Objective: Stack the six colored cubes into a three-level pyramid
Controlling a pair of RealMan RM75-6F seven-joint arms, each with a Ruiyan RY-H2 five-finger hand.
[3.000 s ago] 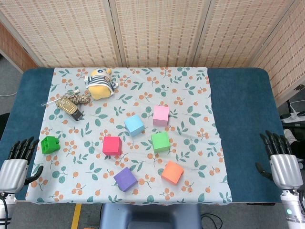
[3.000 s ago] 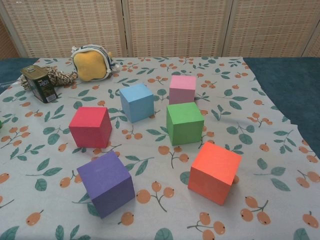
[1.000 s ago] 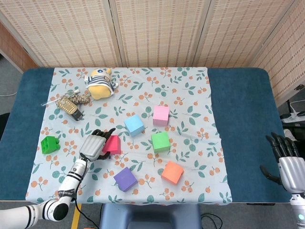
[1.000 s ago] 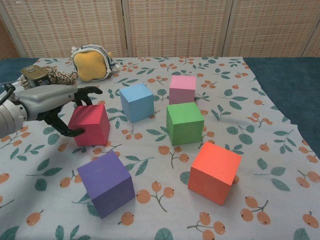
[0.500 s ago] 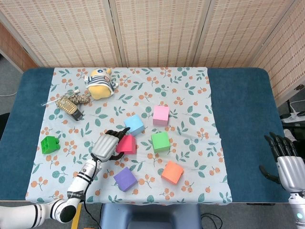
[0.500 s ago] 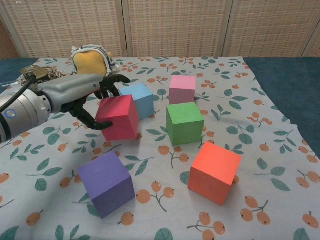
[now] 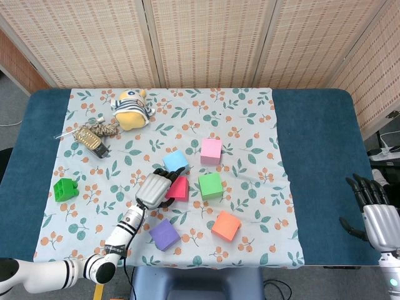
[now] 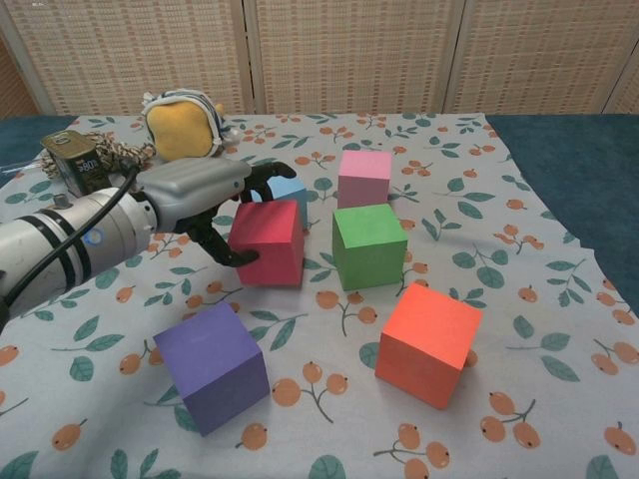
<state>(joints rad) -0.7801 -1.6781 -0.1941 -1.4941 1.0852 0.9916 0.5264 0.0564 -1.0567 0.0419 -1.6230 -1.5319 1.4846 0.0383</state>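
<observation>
My left hand (image 7: 153, 187) grips the red cube (image 8: 270, 242) from its left side, fingers over the top; the cube sits just left of the green cube (image 8: 369, 244). The light blue cube (image 7: 176, 161) stands right behind the red one and is partly hidden in the chest view. The pink cube (image 8: 364, 178) is further back. The orange cube (image 8: 429, 344) and the purple cube (image 8: 212, 366) lie nearest the front. My right hand (image 7: 375, 215) hangs at the table's far right edge, fingers apart, holding nothing.
A yellow plush toy (image 7: 131, 107), a tin can (image 8: 78, 163) with a rope beside it, and a green toy block (image 7: 65, 189) lie on the left part of the floral cloth (image 7: 262, 156). Blue table surface (image 7: 319, 144) flanks the cloth.
My left hand came in from the left front edge, took hold of the red cube and carried it rightwards, up to the green cube. The right hand barely moved.
</observation>
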